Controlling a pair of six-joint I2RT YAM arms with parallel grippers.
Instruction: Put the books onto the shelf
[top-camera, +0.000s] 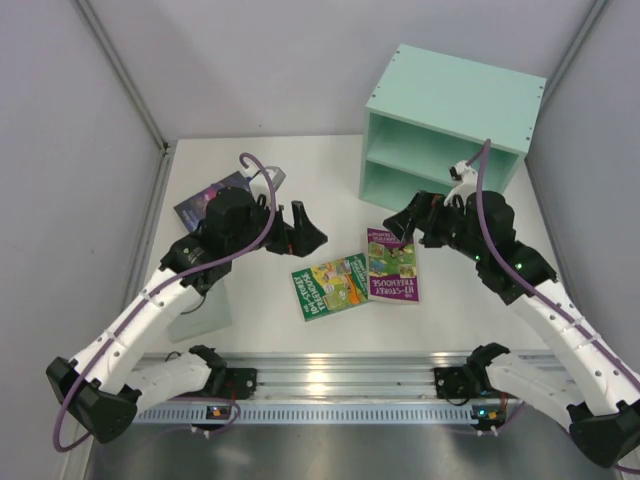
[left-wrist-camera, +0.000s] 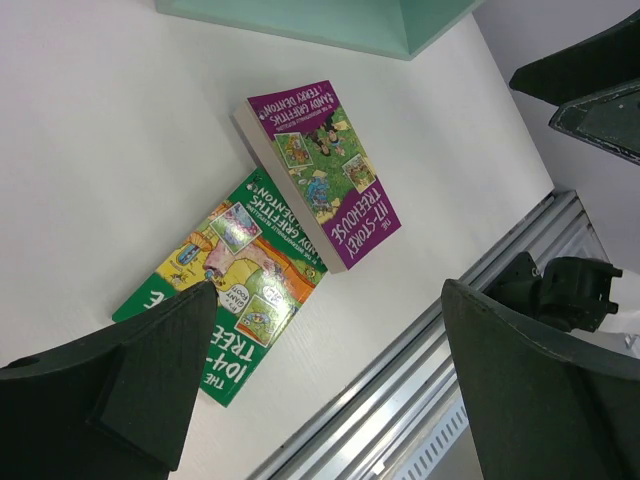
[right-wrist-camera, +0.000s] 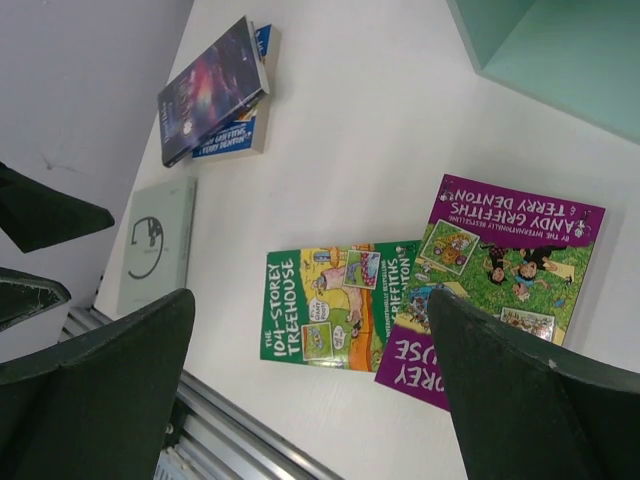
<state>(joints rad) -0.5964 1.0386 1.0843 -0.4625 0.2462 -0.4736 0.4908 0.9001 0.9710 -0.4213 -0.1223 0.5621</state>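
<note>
1. The green book (right-wrist-camera: 325, 310) reads "THE 104-STOREY TREEHOUSE"; it lies flat on the white bench (top-camera: 300, 165), near the middle, between the two arms.
2. The purple book (right-wrist-camera: 500, 270) carries "ANDY GRIFFITHS & TERRY DENTON" and "117-STOREY TREEHOUSE"; it lies flat just to the right of the green one, one corner overlapping it.
3. The dark blue-purple book (right-wrist-camera: 210, 90) lies at the far left of the bench on top of a blue book (right-wrist-camera: 235, 140); the blue one carries "ANDY GRIFFITHS" and "TERRY DENTON".
4. A pale grey-green card (right-wrist-camera: 158, 245) with a dark circular mark lies at the left edge, near the aluminium rail (top-camera: 340, 385).
5. The mint-green shelf (top-camera: 450, 125) stands at the far right corner, its two compartments facing the arms; no book is in it.
6. The left claw (top-camera: 298, 222) is spread wide and holds nothing, above bare bench behind the green book; the right claw (top-camera: 398, 225) is likewise spread and unladen, over the purple book's far end.
7. Open bench runs between the books and the shelf front, and between the two book pairs.
</note>
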